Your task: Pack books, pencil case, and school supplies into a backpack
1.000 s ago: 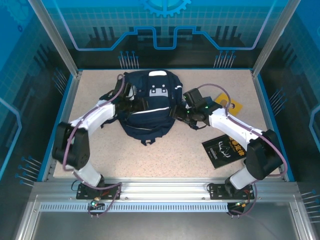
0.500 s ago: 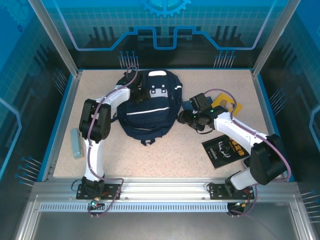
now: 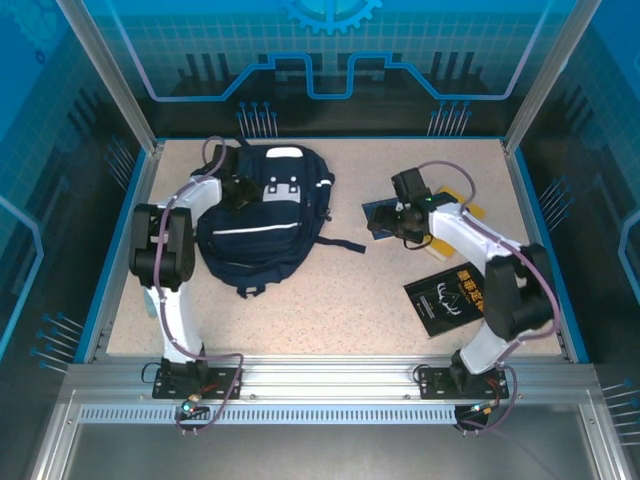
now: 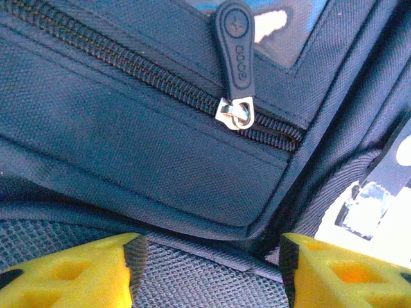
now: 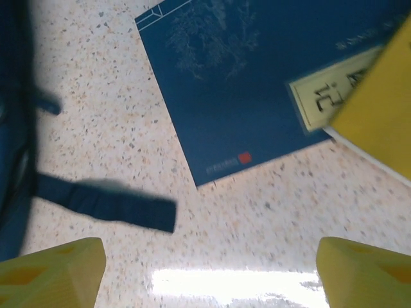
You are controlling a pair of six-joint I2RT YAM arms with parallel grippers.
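The left gripper [image 4: 205, 273] stands wide, its two yellow fingertips at the bottom corners of its wrist view with dark mesh and navy cloth of the backpack [image 4: 148, 154] lying in the gap. Whether the pads touch that cloth is hard to tell this close. Just above them a zip runs from the upper left down to a silver slider [image 4: 236, 114], with its black zip pull [image 4: 234, 45] standing up from it. The teeth look closed, so the compartment seems shut. From above, this gripper sits at the upper left of the pack [image 3: 265, 225], which lies in the left half of the table [image 3: 330, 320].

The right gripper [image 5: 205, 269] is also spread wide and holds nothing. It hovers over bare table with the lower corner of the dark blue book [image 5: 244, 96] just above centre and a loose strap end [image 5: 106, 205] at the left. The yellow book [image 5: 379, 109] overlaps the blue one at the right edge. In the overhead view the black book [image 3: 450, 298] lies apart, lower right.

Packing has probably not begun, since all three books lie on the table. The step in hand looks like opening the pack. Next, the left fingers would need to move up and close on the pull, while the right drops onto the blue book's free corner.
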